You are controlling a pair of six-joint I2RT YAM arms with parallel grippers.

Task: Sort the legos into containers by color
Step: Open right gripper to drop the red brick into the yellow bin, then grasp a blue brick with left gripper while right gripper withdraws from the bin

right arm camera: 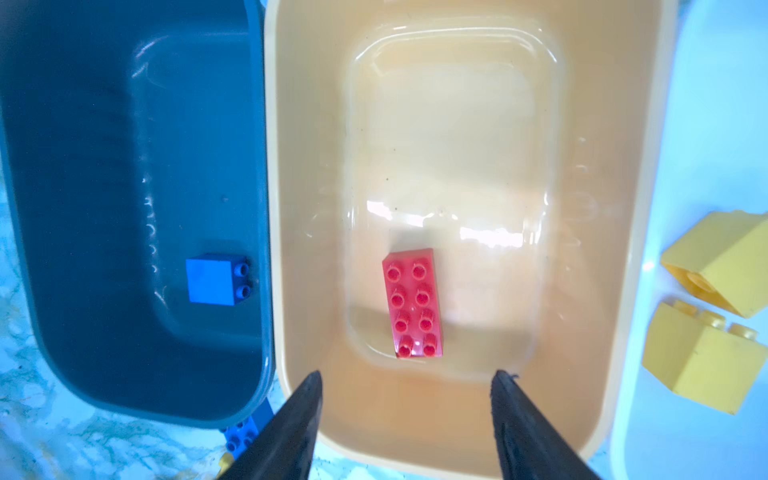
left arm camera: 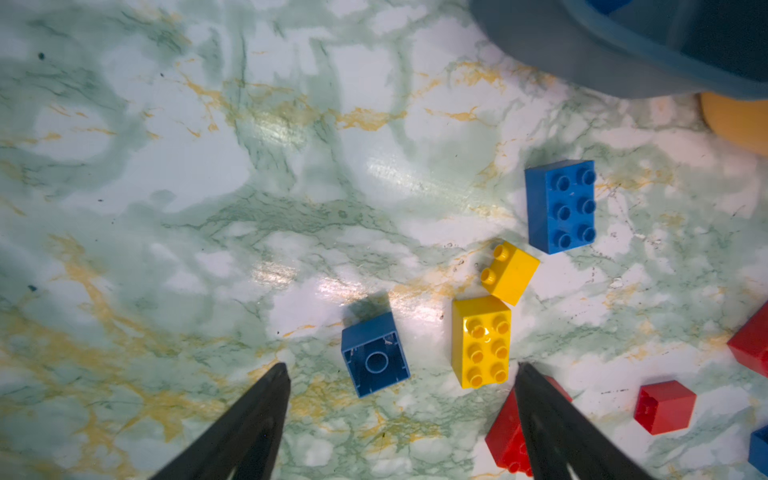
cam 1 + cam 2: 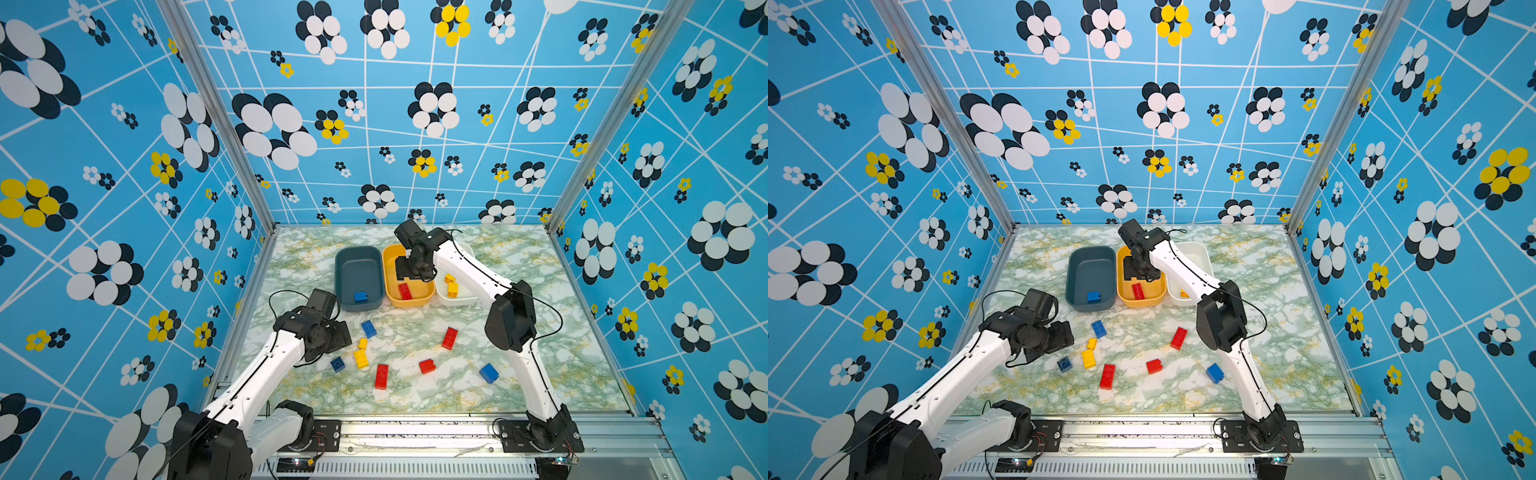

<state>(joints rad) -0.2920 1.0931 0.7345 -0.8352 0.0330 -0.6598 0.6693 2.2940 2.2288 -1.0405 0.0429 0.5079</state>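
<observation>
Right jaws (spread) over yellow tub (image 1: 307,166), clear of walls

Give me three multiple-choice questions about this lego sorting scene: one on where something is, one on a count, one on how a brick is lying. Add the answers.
1. The eight-stud red brick lies in: A the teal tub; B the orange-yellow tub; C the white tub.
2. On the table, the loose red bricks number: A three; B one; C five.
3. The loose blue brick beside the oblong yellow brick lies: A studs up; B stacked on another brick; C hollow underside up.

Answers: 1 B, the right wrist view shows it on that tub's floor. 2 A, two oblong and one square show in both top views. 3 C, the left wrist view shows its open cavity facing up.
</observation>
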